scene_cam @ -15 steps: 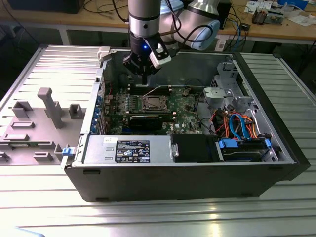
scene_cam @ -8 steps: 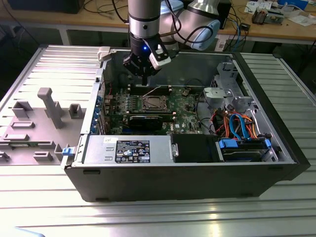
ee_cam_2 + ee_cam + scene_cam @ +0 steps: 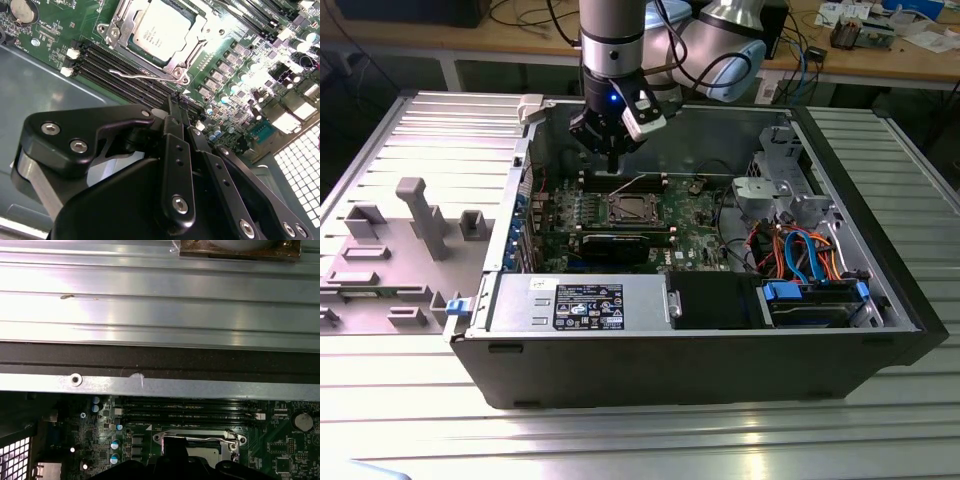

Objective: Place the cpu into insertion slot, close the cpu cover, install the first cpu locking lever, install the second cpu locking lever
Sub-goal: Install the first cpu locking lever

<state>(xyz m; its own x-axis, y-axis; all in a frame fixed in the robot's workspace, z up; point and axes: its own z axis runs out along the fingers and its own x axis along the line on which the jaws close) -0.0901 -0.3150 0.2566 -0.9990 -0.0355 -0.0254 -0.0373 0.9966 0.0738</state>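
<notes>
We find the cpu seated in the insertion slot with the cpu cover down over it, one locking lever seemingly unlatched beside it, and the gripper hovering nearby, jaws clenched on nothing.

My hand, fingertips pressed together, hovers over the memory slots. Just beyond its tip lies the cpu, framed by the cpu cover. A thin wire lever runs between cover and slots.

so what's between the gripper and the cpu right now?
In the second wrist view, the black memory slots and a thin wire locking lever lie between the gripper and the cpu.
</notes>
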